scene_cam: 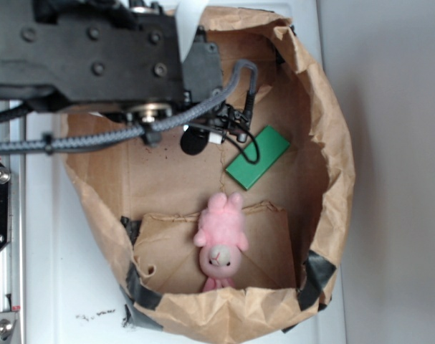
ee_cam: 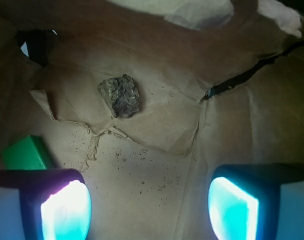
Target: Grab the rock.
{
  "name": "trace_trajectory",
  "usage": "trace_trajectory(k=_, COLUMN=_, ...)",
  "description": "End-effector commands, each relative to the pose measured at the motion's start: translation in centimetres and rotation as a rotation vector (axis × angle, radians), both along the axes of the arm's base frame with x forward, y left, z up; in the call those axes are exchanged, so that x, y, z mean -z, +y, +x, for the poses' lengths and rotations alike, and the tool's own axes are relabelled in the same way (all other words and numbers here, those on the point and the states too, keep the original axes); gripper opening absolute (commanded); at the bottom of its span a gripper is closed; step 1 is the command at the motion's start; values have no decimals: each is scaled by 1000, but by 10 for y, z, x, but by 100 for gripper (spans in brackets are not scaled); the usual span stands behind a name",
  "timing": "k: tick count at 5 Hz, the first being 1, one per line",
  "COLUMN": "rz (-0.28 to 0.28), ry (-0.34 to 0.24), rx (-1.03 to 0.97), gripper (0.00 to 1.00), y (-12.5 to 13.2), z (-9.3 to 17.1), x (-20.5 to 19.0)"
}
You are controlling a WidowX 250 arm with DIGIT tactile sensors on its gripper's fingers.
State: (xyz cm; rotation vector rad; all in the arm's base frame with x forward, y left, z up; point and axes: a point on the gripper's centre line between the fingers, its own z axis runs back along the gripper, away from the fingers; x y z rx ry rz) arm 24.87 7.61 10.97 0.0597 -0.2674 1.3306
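The rock (ee_cam: 120, 95), a small rough dark brown-grey lump, lies on the brown paper floor of the bag in the wrist view, above and left of centre. My gripper (ee_cam: 149, 207) is open, its two glowing pads (ee_cam: 66, 210) at the bottom corners, wide apart with only bare paper between them. The rock sits well ahead of the fingertips, untouched. In the exterior view the arm (scene_cam: 117, 64) reaches over the bag's upper left part and hides the rock and the fingers.
A brown paper bag (scene_cam: 324, 143) with rolled-down walls surrounds everything. A flat green block (scene_cam: 258, 157) lies right of the arm, its corner (ee_cam: 24, 152) showing by the left pad. A pink plush toy (scene_cam: 221, 240) lies near the bag's front. Black tape (ee_cam: 242, 77) patches the paper.
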Motion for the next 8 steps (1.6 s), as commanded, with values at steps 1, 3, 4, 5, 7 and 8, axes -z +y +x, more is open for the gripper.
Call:
trace_trajectory(k=1, rz=8, ry=-52, rx=-11, gripper=100, y=8, z=-9, x=-18)
trace_trajectory(k=3, rz=8, ry=-52, rx=-11, gripper=100, y=8, z=-9, x=-18)
trace_trajectory(k=4, rz=-12, ry=-74, rx=-61, gripper=100, y=19, z=16, x=-1)
trace_trajectory(k=5, rz=-44, ry=-46, rx=-73, gripper=100, y=31, z=42, x=12)
trace_trajectory(k=7, rz=-58, ry=-51, rx=-94, gripper=100, y=41, z=55, x=16)
trace_trajectory(k=8, rz=-45, ry=-51, rx=-84, gripper=100, y=45, z=51, x=16)
